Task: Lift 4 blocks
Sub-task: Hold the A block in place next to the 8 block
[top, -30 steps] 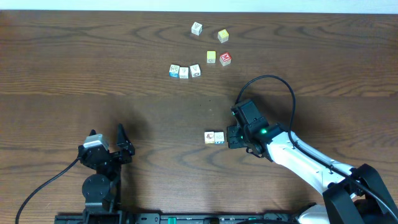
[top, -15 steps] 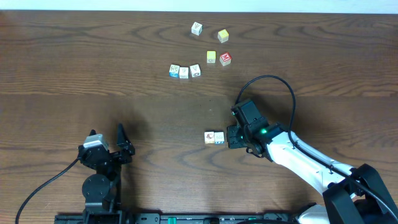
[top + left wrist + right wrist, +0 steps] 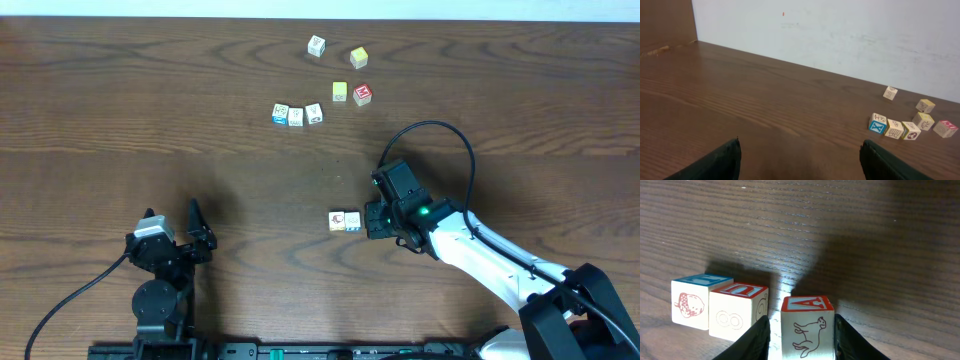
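Observation:
A cream block with a red "A" top and an animal drawing (image 3: 807, 330) stands on the table between the fingers of my right gripper (image 3: 801, 325). The left finger (image 3: 757, 337) stands apart from it by a bright gap, so the gripper is open. Two more cream blocks, an "8" one (image 3: 737, 311) and an acorn one (image 3: 690, 303), sit just left of it. From overhead those two blocks (image 3: 345, 221) lie left of the right gripper (image 3: 370, 220), which hides the "A" block. My left gripper (image 3: 801, 142) is wide open and empty.
At the table's back stand a row of three cream blocks (image 3: 296, 115), a single cream block (image 3: 316, 45), two yellow cubes (image 3: 358, 57) (image 3: 340, 92) and a red-topped cube (image 3: 362, 95). The right arm's black cable (image 3: 440, 130) loops over the table.
The right gripper's jaws have widened around the "A" block. Neither arm nor any block has moved.

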